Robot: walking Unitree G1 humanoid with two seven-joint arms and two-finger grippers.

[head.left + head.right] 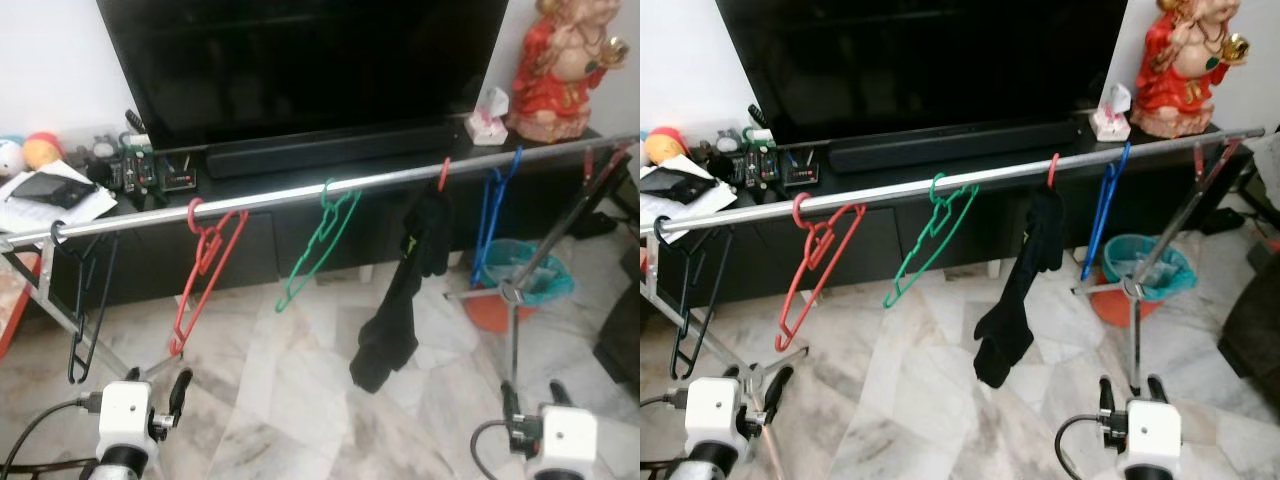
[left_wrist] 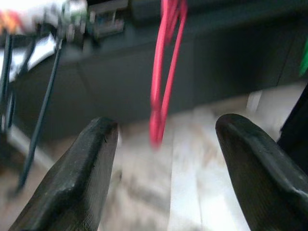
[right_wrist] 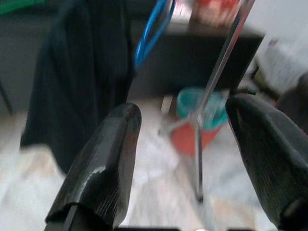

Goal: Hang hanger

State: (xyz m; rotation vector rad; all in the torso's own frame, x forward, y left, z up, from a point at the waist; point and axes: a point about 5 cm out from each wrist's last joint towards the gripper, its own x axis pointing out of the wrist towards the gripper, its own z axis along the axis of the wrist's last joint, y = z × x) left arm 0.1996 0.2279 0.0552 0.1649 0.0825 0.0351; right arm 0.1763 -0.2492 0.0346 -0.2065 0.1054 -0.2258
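The right gripper has its two black fingers spread wide, holding nothing. Beyond the gap stand a metal rack leg, a teal bin and, nearer, a blue hanger. Dark clothing hangs past one finger.

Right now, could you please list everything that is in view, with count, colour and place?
rail: 1, silver, runs across in front of the TV stand
black hanger: 1, far left on rail
red hanger: 1, left of middle on rail
green hanger: 1, middle of rail
black garment: 1, on a red hook, right of middle
blue hanger: 1, right on rail
TV: 1, black, on stand
soundbar: 1, black, below TV
statue: 1, red, right on stand
bucket: 1, orange with teal liner, floor right
left claw: open, facing red hanger
right claw: open, facing bucket
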